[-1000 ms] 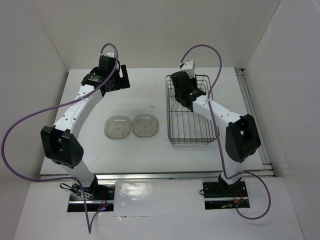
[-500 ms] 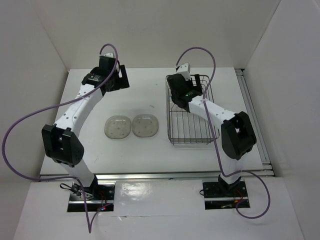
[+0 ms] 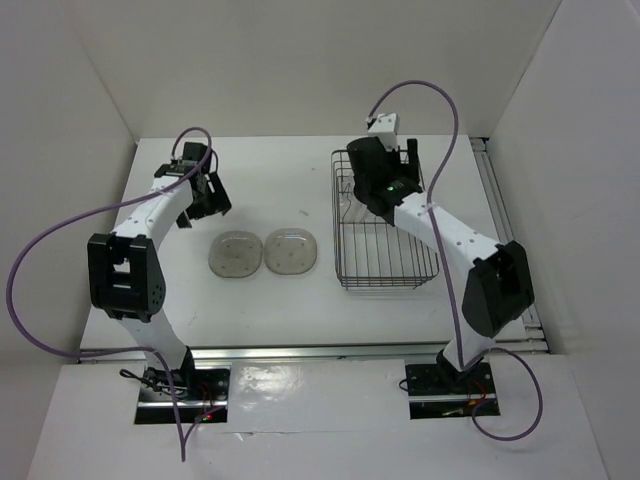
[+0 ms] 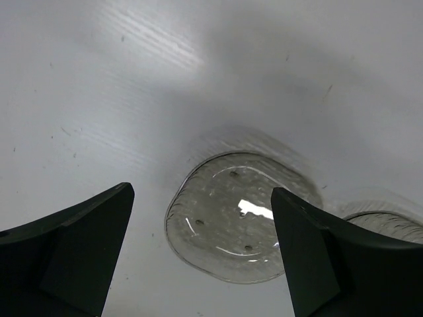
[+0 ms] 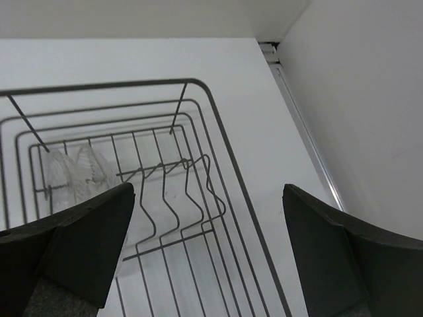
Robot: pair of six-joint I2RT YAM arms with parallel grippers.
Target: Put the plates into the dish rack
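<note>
Two see-through plates lie flat side by side on the white table, a smoky one (image 3: 235, 254) on the left and a clearer one (image 3: 291, 252) on the right. My left gripper (image 3: 203, 203) hovers open just behind and to the left of the smoky plate. In the left wrist view that plate (image 4: 238, 214) lies between and below the open fingers (image 4: 201, 195), with the second plate's rim (image 4: 386, 224) at the right edge. The dark wire dish rack (image 3: 385, 225) stands at the right. My right gripper (image 3: 378, 185) hangs open and empty over its far end (image 5: 208, 191). Clear plates (image 5: 73, 172) stand upright in the rack (image 5: 218, 132).
White walls close in the table at the back and on both sides. A metal rail (image 5: 301, 125) runs along the table's right edge just beyond the rack. Purple cables loop above both arms.
The right gripper has opened and lifted a little over the rack's far end. The left gripper has swung from the back of the table toward the near left, close to the smoky plate.
</note>
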